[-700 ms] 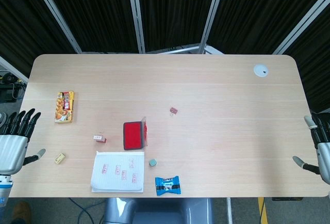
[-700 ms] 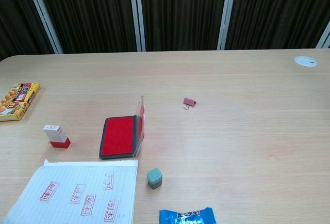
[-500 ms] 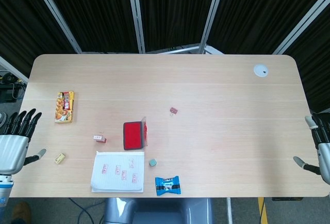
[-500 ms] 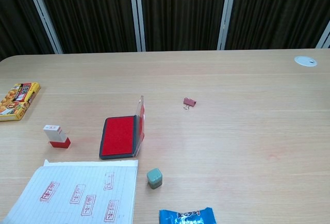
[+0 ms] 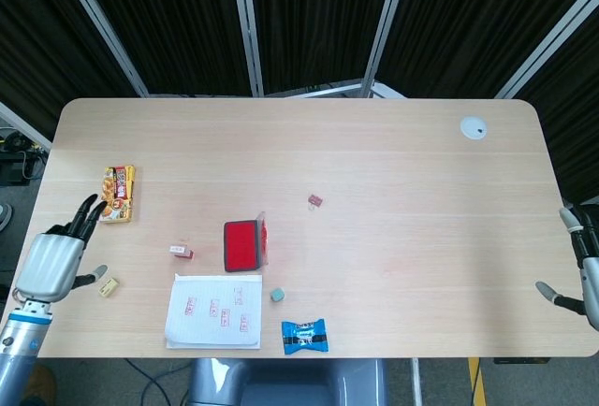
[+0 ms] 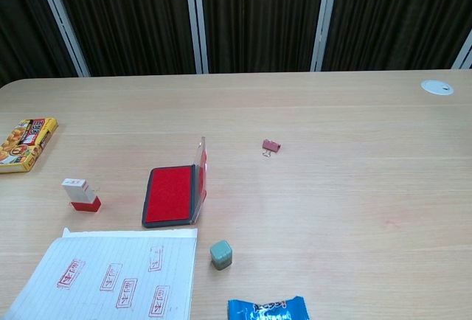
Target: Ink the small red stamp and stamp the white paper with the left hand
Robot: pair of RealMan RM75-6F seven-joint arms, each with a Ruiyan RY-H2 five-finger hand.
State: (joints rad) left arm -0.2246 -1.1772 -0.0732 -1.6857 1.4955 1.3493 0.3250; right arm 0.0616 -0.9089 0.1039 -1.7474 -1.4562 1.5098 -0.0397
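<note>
The small red stamp (image 5: 182, 252) (image 6: 82, 195) stands upright on the table, white top and red base, just left of the open red ink pad (image 5: 242, 244) (image 6: 172, 194). Below them lies the white lined paper (image 5: 214, 310) (image 6: 111, 276) with several red stamp marks. My left hand (image 5: 58, 256) hovers over the table's left edge, fingers spread and holding nothing, well left of the stamp. My right hand (image 5: 585, 270) shows only partly at the right edge of the head view, fingers apart and empty. Neither hand appears in the chest view.
A yellow snack box (image 5: 117, 194) (image 6: 26, 143) lies at the left, a small beige eraser (image 5: 109, 286) near my left hand. A grey-green cube (image 5: 277, 294) (image 6: 220, 254), a blue wrapped candy (image 5: 305, 336) (image 6: 268, 310), a pink binder clip (image 5: 315, 201) (image 6: 271, 146) and a white disc (image 5: 474, 127) (image 6: 437, 87) also sit on the table.
My left hand has moved right and down, from beyond the table's left edge to over it. The right hand has slipped slightly further out of frame. Objects have not moved.
</note>
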